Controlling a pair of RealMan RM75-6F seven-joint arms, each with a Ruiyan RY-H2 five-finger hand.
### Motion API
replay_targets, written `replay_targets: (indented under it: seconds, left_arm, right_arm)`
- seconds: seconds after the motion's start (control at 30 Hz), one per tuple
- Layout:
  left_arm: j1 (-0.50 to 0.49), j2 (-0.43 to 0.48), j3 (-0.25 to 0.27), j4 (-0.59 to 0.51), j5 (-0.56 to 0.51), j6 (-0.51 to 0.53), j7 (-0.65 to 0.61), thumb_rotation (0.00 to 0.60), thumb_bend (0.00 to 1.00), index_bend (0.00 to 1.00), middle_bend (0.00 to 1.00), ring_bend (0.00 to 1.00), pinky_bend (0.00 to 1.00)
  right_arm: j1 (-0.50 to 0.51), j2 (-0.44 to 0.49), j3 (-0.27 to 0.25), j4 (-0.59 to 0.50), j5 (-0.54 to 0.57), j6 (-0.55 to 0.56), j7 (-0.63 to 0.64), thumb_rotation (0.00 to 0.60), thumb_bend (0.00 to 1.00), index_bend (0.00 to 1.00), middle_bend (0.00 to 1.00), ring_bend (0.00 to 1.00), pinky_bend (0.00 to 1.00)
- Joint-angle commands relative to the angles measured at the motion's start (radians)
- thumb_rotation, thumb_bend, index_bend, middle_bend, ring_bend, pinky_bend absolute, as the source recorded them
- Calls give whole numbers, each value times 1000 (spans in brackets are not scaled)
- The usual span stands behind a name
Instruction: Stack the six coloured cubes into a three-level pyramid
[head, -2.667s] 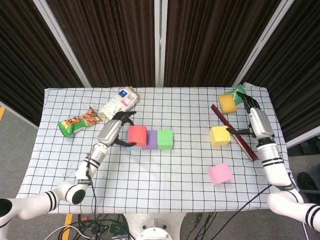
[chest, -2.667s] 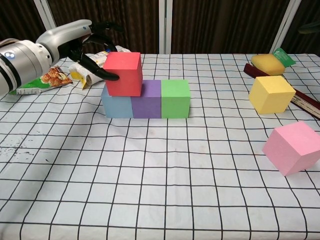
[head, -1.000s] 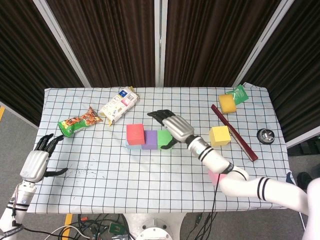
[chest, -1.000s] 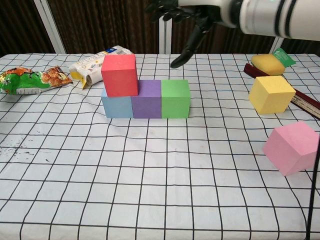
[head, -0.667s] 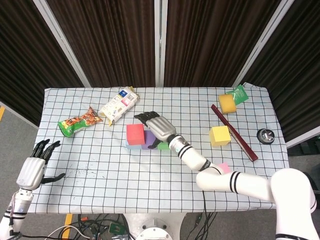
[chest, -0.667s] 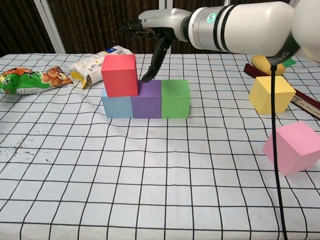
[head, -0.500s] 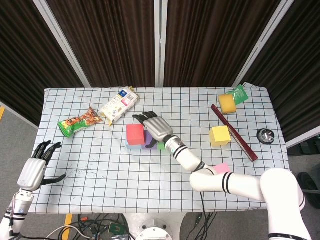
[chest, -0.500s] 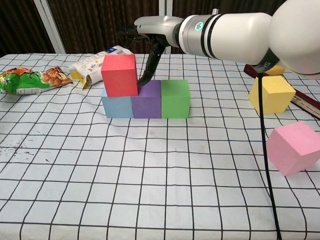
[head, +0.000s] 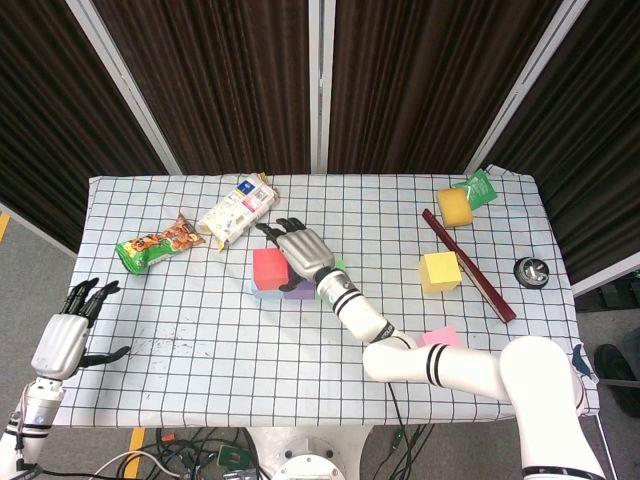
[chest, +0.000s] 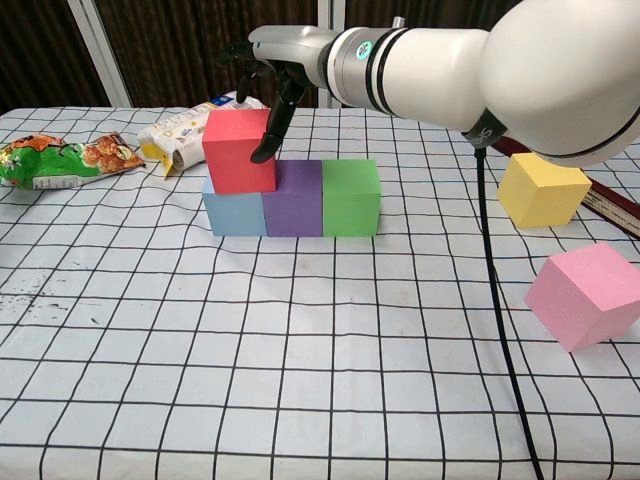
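A blue cube (chest: 233, 212), a purple cube (chest: 293, 200) and a green cube (chest: 350, 197) form a row. A red cube (chest: 240, 150) (head: 270, 267) sits on the blue one, overlapping the purple one. My right hand (chest: 268, 70) (head: 300, 250) hovers over the row with its fingers spread, holding nothing; one fingertip (chest: 262, 152) lies against the red cube's right side. The yellow cube (chest: 542, 188) (head: 439, 271) and the pink cube (chest: 584, 296) (head: 440, 337) stand apart on the right. My left hand (head: 60, 340) hovers open over the table's left edge.
A green snack bag (head: 158, 243) and a white carton (head: 237, 209) lie at the back left. A yellow sponge (head: 455, 206), a green packet (head: 478, 187) and a dark red stick (head: 468, 265) lie at the back right.
My left hand has let go of the red cube and withdrawn to above the table's left edge. My right hand has swept left across the row to the red cube's right side.
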Motion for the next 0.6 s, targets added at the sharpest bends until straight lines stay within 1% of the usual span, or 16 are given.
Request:
replay_targets:
  seconds: [0.03,0.33,0.43,0.6]
  left_arm:
    - [1,0,-1,0,2,1,-3,600,0,71,175,1,31]
    - [1,-7,-9,-6,0,-7,-4,600,0,82,175,1,31]
    - [0,-7,-10,-9,-2,-15,0,600,0,84,175,1,31]
    - [0,-10,-17,-16,-6,-17,2,600,0,84,175,1,29]
  right_arm:
    - [5,-15,4,13,13,5,-2,600,0,0,235,0,0]
    - [15,-57,5,65,34,17,-18,600,0,0,272,0,0]
    - [11,-70,11,72,24,30,-11,600,0,0,299,0,0]
    - [1,-83,12,75,-8,51,0,600,0,0,372,0,0]
